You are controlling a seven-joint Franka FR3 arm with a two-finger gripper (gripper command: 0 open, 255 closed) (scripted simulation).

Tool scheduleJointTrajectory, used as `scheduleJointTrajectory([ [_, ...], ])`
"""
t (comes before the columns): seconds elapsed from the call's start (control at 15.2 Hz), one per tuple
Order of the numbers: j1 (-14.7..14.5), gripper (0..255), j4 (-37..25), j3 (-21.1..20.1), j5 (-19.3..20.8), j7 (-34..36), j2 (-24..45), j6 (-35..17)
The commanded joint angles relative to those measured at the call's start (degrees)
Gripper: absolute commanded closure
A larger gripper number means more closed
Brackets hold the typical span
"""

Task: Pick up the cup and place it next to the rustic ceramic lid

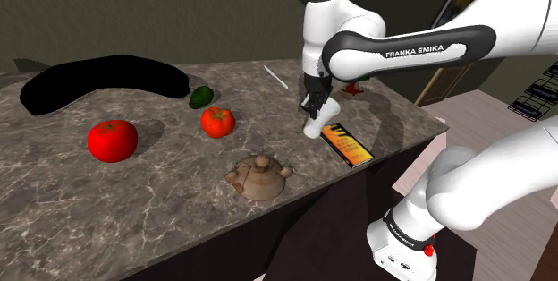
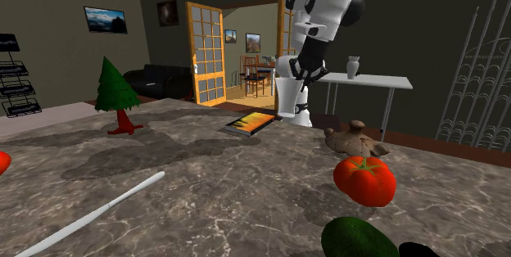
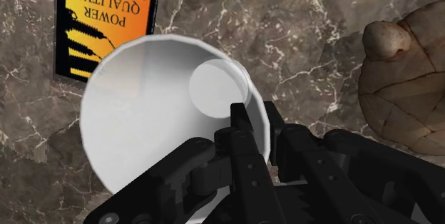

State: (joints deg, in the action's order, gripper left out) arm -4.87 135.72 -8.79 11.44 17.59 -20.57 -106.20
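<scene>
The white cup (image 1: 314, 125) is at middle right of the shoulder view, by the orange book (image 1: 347, 143). I cannot tell whether it stands on the counter (image 1: 134, 199) or hangs just above. My tool (image 3: 267, 126) is directly over it, pinching its rim, one finger inside, one outside. I'd lift straight and level, then carry it lower left and set it beside the brown lid (image 1: 259, 176), not on it.

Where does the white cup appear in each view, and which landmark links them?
Shoulder view: white cup, right of centre, in the black two-finger gripper.
Second exterior view: upper middle, just right of centre.
Wrist view: middle, clasped at its rim.
Shared landmark: the orange-and-black book lying beside it.
</scene>
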Motion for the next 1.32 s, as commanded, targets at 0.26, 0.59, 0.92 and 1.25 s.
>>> scheduleJointTrajectory([
  [0.26,0.2,255,3.2,0.0,0.6,1.1,1.7,-4.8],
  [0.59,0.3,255,5.6,-0.2,1.2,2.2,3.4,-8.8],
  [0.92,0.5,255,6.9,-0.3,1.6,3.0,4.7,-11.2],
  [1.25,0.5,255,6.9,-0.3,1.6,3.0,4.7,-11.2],
])
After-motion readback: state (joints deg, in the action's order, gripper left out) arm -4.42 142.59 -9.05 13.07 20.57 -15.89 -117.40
